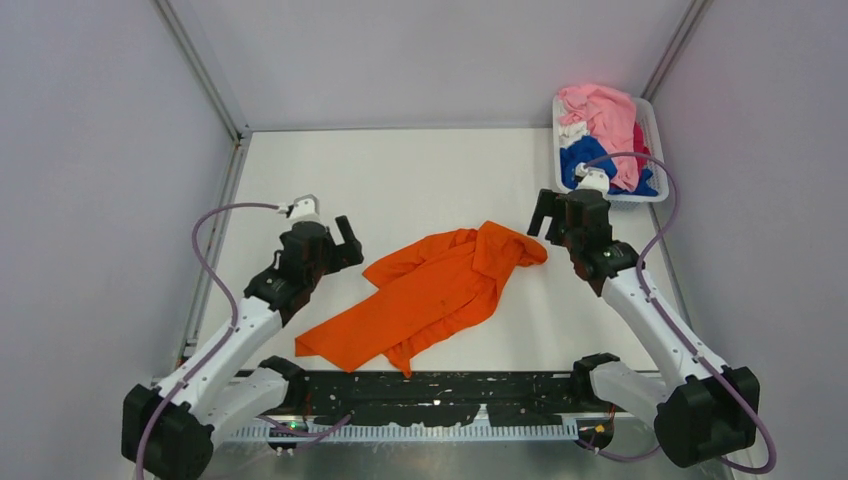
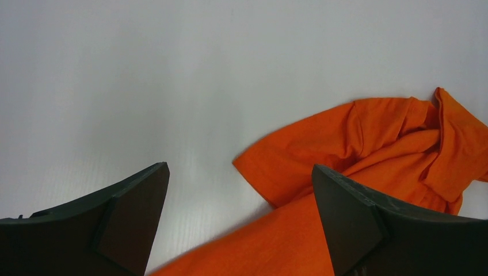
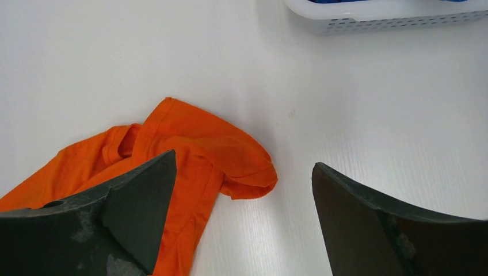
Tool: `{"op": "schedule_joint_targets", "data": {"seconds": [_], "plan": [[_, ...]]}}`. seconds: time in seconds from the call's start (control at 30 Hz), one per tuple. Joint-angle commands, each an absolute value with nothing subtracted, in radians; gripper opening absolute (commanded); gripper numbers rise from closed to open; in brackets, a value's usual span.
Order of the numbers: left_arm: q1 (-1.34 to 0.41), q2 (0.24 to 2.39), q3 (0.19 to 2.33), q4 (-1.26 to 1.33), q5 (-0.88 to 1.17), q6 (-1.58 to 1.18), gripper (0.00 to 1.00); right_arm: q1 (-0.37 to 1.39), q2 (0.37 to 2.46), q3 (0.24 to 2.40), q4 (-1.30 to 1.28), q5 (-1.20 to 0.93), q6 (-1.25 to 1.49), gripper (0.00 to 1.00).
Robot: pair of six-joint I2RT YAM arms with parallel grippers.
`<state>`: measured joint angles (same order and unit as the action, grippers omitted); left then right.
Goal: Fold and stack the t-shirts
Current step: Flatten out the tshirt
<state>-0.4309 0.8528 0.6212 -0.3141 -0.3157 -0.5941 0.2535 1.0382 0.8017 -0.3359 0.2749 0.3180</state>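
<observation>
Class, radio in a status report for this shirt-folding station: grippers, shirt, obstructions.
Left gripper open, empty. Right gripper open, empty. Orange t-shirt crumpled on table between them, unfolded. Nothing in the way; basket far right.

Bright, even, diffuse overhead light; white table (image 1: 420, 170) near washed out, no hard glare. Shadows faint, soft: thin grey rim under edges of orange t-shirt (image 1: 430, 290). Top view sharp, walls (image 1: 90, 150) splaying toward corners. Left wrist view: gripper fingers (image 2: 132, 218) dark, slightly soft at 6 o'clock; table greying toward 12 o'clock
</observation>
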Motion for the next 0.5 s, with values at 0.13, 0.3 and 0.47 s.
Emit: {"op": "schedule_joint_targets", "data": {"seconds": [0.13, 0.3, 0.47], "plan": [[-0.431, 1.214, 0.791, -0.293, -0.111, -0.525, 0.91, 0.318, 1.070, 0.747, -0.146, 0.187, 0.301, 0.95], [-0.431, 1.360, 0.813, -0.277, -0.060, -0.541, 0.79, 0.433, 1.163, 0.756, -0.090, 0.256, 0.274, 0.95], [-0.432, 1.489, 0.842, -0.270, -0.011, -0.557, 0.71, 0.479, 1.239, 0.770, -0.065, 0.282, 0.272, 0.95]]}}
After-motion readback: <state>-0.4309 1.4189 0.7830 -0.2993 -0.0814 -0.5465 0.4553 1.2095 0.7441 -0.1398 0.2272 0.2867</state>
